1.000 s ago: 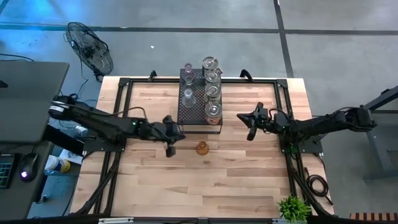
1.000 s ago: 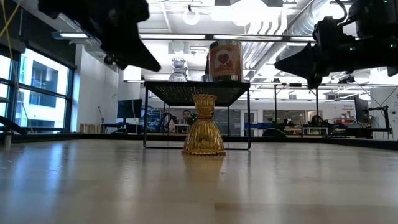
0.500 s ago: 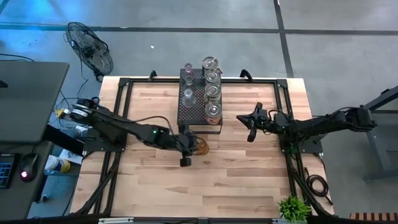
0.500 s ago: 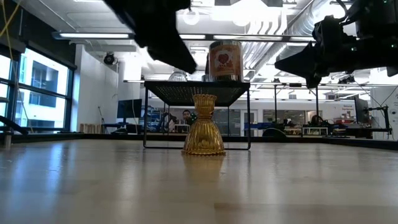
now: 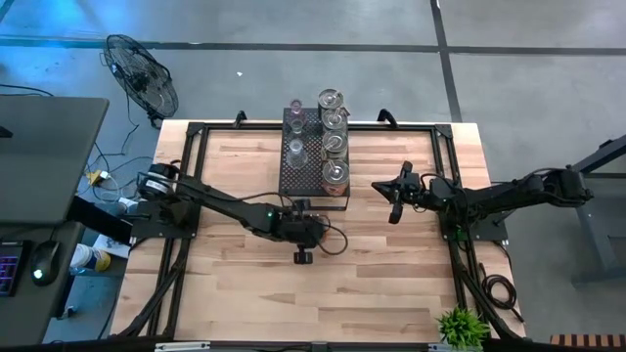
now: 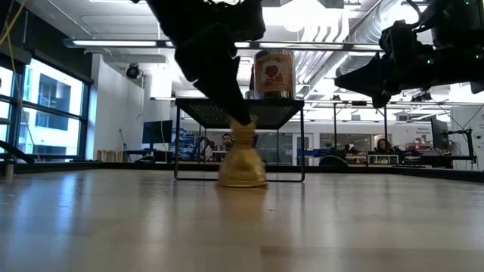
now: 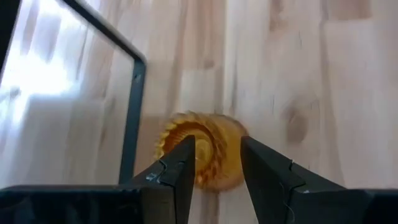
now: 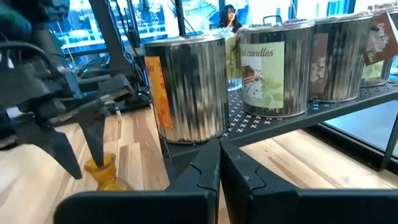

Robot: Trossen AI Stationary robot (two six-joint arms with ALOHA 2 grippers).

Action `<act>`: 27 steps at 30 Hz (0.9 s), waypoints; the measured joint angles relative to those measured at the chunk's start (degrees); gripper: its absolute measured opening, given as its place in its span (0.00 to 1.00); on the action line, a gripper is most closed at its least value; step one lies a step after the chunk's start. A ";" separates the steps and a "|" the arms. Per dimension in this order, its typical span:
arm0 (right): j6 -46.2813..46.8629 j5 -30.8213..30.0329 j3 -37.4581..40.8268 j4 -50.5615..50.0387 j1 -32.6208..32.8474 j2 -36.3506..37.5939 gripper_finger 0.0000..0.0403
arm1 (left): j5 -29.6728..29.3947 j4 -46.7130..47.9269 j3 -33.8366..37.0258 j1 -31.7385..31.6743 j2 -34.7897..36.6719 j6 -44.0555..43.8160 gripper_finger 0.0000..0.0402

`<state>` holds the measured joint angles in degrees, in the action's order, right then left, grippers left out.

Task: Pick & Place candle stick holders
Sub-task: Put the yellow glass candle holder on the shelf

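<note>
Left pincer (image 7: pixel 214 165) open, fingers straddling the ribbed amber-orange glass candle stick holder (image 7: pixel 202 155) on the wooden counter (image 5: pixel 391 284), just beside the black perforated box (image 5: pixel 303 176). Risk: off-centre closure could tip or skid it. Right pincer (image 8: pixel 219 167) apparently closed, waiting nearby.

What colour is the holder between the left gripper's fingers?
Amber-gold holder, ribbed; clearest in the left wrist view.

You can read one word for certain: "candles", on the pale green label (image 8: pixel 268 73) of a silvery tin (image 8: pixel 277 68) standing on the black perforated rack (image 8: pixel 292 121) in the right wrist view; the labels on the neighbouring tins are too unclear for you to read
</note>
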<state>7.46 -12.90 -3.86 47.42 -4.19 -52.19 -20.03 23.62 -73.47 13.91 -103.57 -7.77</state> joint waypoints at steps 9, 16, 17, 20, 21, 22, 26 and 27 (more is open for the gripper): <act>-0.43 -0.12 -0.04 0.02 0.00 -0.30 0.00 | -1.61 0.56 -0.57 0.00 -1.36 0.04 0.24; -0.48 -0.16 -0.04 -0.02 0.00 -0.28 0.00 | -1.44 2.95 -0.78 -0.02 -0.87 2.34 0.04; -0.48 -0.18 -0.04 -0.02 0.00 -0.28 0.00 | -1.65 3.63 -0.76 -0.01 -0.46 2.33 0.05; -0.48 -0.16 -0.04 -0.03 0.00 -0.28 0.00 | -1.47 6.37 -0.37 0.00 1.63 2.15 0.08; -0.48 -0.16 -0.04 -0.04 0.00 -0.28 0.00 | -0.81 7.05 -0.28 -0.02 2.82 2.16 0.08; -0.48 -0.16 -0.04 -0.05 0.00 -0.28 0.00 | -0.94 7.54 -0.26 0.00 4.32 2.31 0.07; -0.47 -0.16 -0.03 -0.43 -0.02 -0.28 0.00 | -0.84 9.89 -0.44 -0.02 12.52 2.40 0.03; -0.48 -0.16 -0.04 -0.58 -0.01 -0.26 0.00 | -0.89 10.22 -0.44 -0.04 14.32 2.40 0.02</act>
<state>6.98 -13.06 -3.90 46.83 -4.19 -52.45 -20.91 33.84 -73.91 13.87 -89.24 -5.37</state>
